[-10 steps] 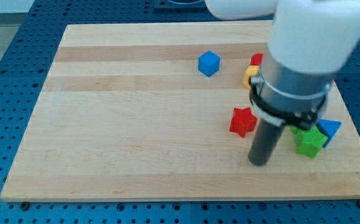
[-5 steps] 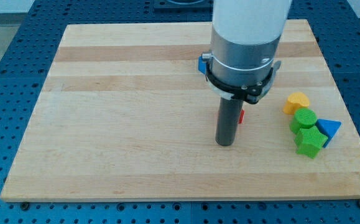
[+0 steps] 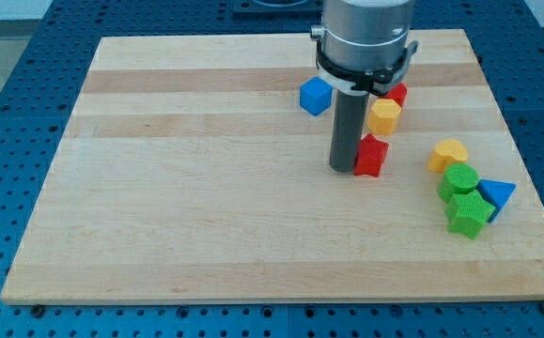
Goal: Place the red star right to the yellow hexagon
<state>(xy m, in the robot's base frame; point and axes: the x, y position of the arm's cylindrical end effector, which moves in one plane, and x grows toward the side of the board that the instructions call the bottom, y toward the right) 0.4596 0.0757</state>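
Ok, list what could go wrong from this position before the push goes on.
1. My tip sits at the red star's left side, while the yellow hexagon is just above the star, nearly touching. A push toward the view's top would likely shove the hexagon too.
2. Another red block sits just above the hexagon, so it could get bumped along.
3. A long rightward push may drive the star into the yellow heart.

The wooden board (image 3: 206, 188) carries, toward the frame's right, a blue cube (image 3: 316, 95), red star (image 3: 372, 156), yellow hexagon (image 3: 384, 115), a red block (image 3: 398, 93) (mostly hidden), yellow heart (image 3: 448, 154), two green blocks (image 3: 463, 195) and a blue triangle (image 3: 496, 194).
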